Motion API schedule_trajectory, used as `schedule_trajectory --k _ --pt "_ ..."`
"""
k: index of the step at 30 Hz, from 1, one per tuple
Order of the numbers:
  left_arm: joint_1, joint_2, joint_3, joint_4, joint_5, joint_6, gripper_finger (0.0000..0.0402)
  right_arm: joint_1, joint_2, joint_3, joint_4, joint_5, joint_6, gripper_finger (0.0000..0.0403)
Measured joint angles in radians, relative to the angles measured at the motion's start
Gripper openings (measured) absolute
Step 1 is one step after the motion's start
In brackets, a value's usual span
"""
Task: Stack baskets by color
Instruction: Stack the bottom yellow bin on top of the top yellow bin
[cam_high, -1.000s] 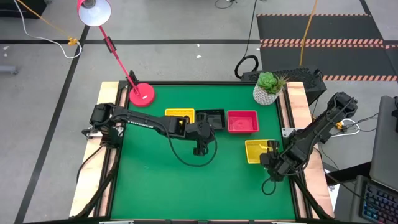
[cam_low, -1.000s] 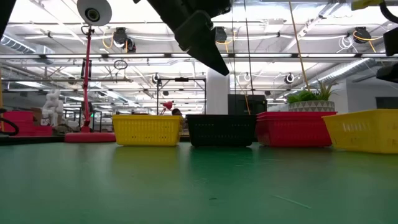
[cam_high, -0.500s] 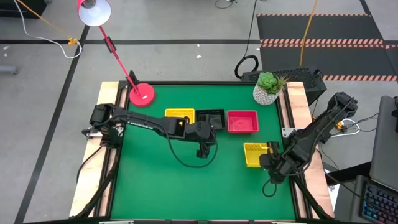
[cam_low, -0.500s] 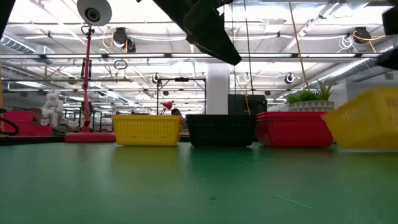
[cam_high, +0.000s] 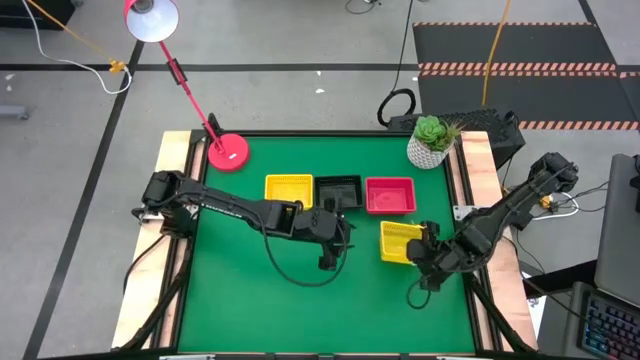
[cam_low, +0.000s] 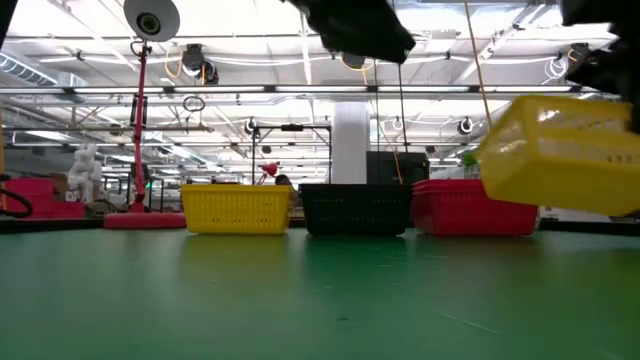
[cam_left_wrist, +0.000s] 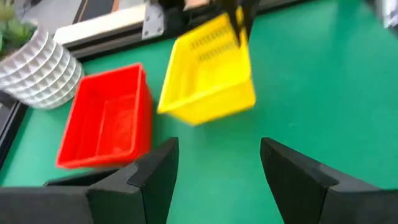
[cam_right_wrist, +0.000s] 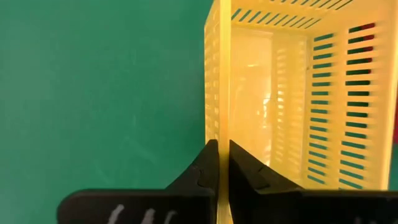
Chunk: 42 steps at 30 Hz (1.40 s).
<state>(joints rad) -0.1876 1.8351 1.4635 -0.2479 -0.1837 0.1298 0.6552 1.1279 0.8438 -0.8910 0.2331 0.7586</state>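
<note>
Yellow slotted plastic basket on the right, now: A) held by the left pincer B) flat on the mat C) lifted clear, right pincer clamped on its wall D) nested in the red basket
C: the low view shows the yellow slotted plastic basket tilted above the green mat, and the right pincer is shut on its wall.

The left arm stretches from the table's left edge across toward its middle, elbow slightly bent, its wrist hanging above the surface. The left gripper points down and toward the right side, fingers about half open with nothing between them. The right arm reaches in from the right edge, folded low, forearm angled toward the table's centre. The right gripper is clamped tight on the wall of a yellow basket, raised clear of the table and tilted.
</note>
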Motion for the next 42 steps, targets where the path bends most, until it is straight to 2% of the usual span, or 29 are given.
schedule_trajectory --k 5,14,19,25,42 --pt "-0.042 0.000 0.000 0.034 0.023 -0.033 0.0230 -0.072 0.084 0.094 0.061 -0.033 -0.068 0.0003" --pt "-0.081 0.000 0.000 0.079 0.024 -0.093 0.0230 -0.151 0.299 0.321 0.049 -0.052 -0.165 0.0003" --pt "-0.091 -0.002 0.001 0.066 0.032 -0.158 0.0230 -0.180 0.378 0.396 0.042 -0.054 -0.248 0.0005" --pt "-0.080 -0.013 0.023 -0.075 0.004 -0.214 0.0230 -0.208 0.403 0.410 0.048 -0.052 -0.318 0.0006" --pt "-0.048 0.006 0.021 -0.096 -0.027 -0.217 0.0229 -0.262 0.403 0.410 0.056 0.024 -0.333 0.0008"
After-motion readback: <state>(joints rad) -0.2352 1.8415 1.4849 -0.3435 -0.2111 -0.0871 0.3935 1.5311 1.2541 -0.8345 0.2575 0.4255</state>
